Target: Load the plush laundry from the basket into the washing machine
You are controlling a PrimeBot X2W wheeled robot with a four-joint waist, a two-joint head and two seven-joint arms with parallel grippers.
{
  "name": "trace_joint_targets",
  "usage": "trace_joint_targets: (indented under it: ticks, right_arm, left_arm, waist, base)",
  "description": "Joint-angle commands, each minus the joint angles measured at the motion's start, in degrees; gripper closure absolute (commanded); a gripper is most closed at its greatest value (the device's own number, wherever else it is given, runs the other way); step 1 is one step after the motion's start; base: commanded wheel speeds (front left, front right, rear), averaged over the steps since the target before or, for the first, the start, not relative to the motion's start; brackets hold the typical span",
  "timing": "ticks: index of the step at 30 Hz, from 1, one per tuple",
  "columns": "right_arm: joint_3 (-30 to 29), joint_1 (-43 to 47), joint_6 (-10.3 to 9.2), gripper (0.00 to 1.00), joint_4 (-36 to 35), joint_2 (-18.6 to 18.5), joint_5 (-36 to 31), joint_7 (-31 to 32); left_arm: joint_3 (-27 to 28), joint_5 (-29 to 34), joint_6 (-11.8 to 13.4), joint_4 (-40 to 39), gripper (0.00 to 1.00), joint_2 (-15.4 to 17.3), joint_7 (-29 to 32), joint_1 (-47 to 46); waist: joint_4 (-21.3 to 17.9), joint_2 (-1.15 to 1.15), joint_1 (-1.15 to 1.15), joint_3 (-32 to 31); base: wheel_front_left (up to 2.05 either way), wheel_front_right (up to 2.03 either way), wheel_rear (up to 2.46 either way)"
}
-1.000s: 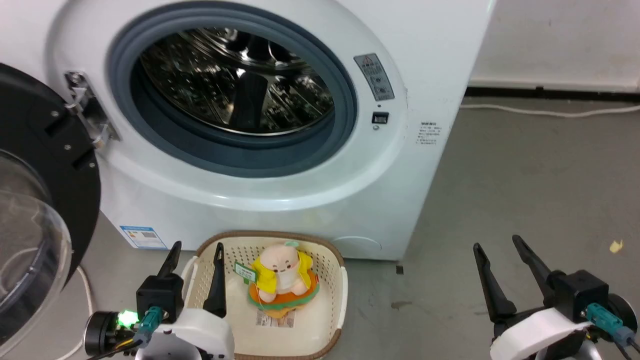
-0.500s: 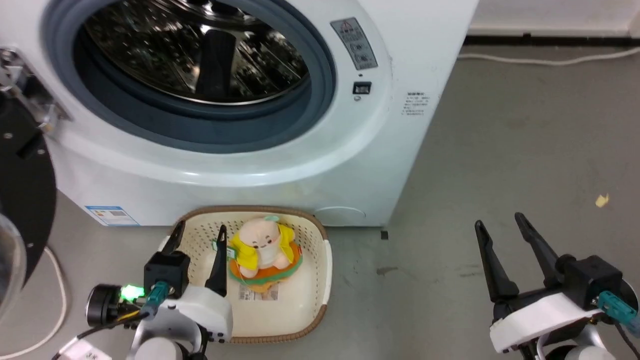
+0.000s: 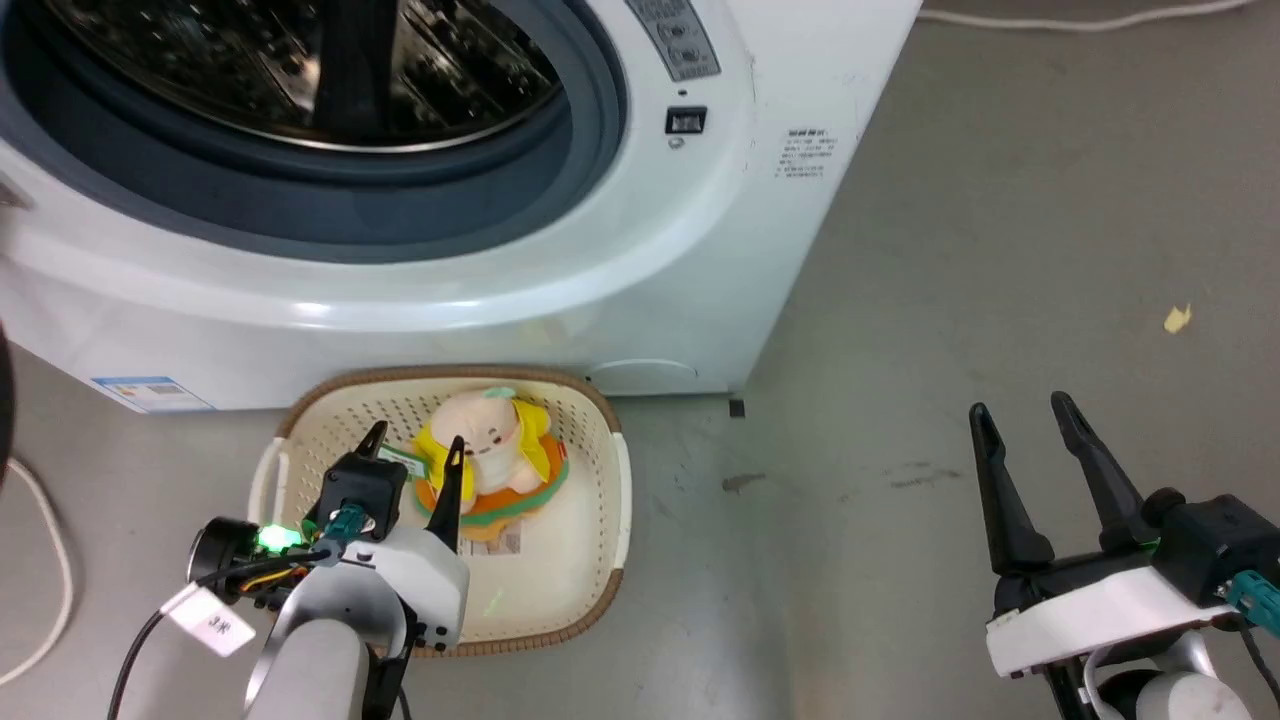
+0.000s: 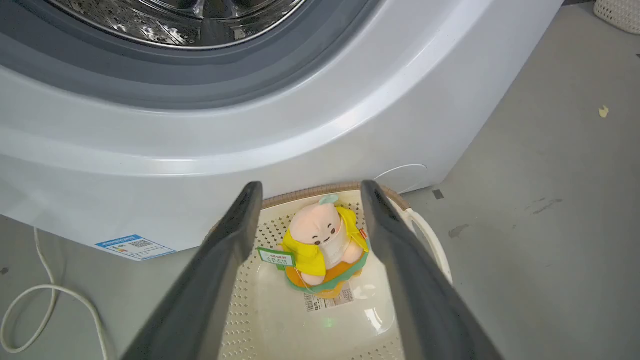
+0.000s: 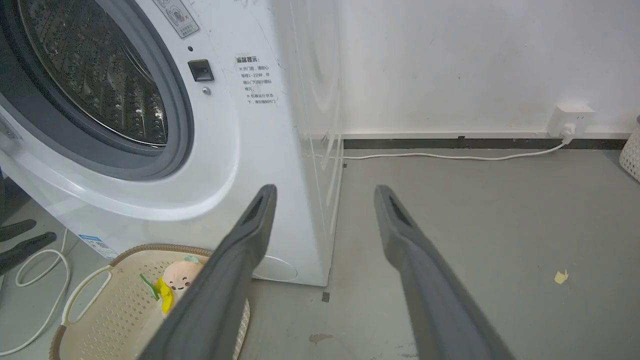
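A small stuffed toy (image 3: pixel 490 445) with a pale peach head, yellow jacket and orange-and-green base sits upright in the cream perforated plastic basket (image 3: pixel 440 372) with a brown woven-look rim. The basket is on the grey concrete floor (image 3: pixel 900 300), close against the large white front-load washing machine (image 3: pixel 500 300). The machine's grey rubber gasket (image 3: pixel 400 210) rings a shiny perforated steel drum (image 3: pixel 300 70).

The left end effector (image 3: pixel 416 435) hangs over the basket, its dark fingers spread with nothing between them. One fingertip overlaps the toy in the head view, and contact is hard to judge there. The left wrist view has the fingers framing the toy, its green hang tag (image 4: pixel 276 257) and a label sticker (image 4: pixel 330 300) on the basket floor.

The right end effector (image 3: pixel 1019 404) is wide apart and empty over bare floor, well apart from the basket. A yellow scrap (image 3: pixel 1177 319) lies beyond it. The right wrist view adds a white wall socket (image 5: pixel 570 120) and its cable (image 5: pixel 450 156).
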Motion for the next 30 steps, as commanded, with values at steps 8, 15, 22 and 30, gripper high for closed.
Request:
trace_joint_targets:
  ticks: [8,15,22,30]
  right_arm:
    - [0.7,-2.0,-0.03,0.0,-1.1,0.0,2.7,-1.4]
    - [1.0,-2.6,-0.03,0.0,-1.6,0.0,4.1,-2.1]
    - [1.6,-3.5,-0.03,0.0,-2.2,0.0,5.8,-3.0]
    - [2.3,-5.0,-0.03,0.0,-3.1,0.0,7.7,-3.9]
  left_arm:
    - [-1.1,-0.1,-0.8,8.3,0.0,2.2,0.3,-5.8]
    - [-1.8,-0.3,-1.1,13.0,0.0,3.4,-0.1,-9.7]
    - [-3.5,0.8,0.7,18.2,0.0,5.0,0.1,-14.6]
    - [-5.8,2.0,1.7,24.3,0.0,7.1,1.1,-19.7]
  waist:
    - [-2.3,0.0,-0.01,4.7]
    - [-3.6,0.0,-0.01,7.8]
    - [-4.9,0.0,-0.01,11.2]
    - [-6.6,0.0,-0.01,15.6]
  base:
    - [0.0,0.0,0.0]
    - [0.0,0.0,0.0]
    - [0.0,0.0,0.0]
    - [0.0,0.0,0.0]
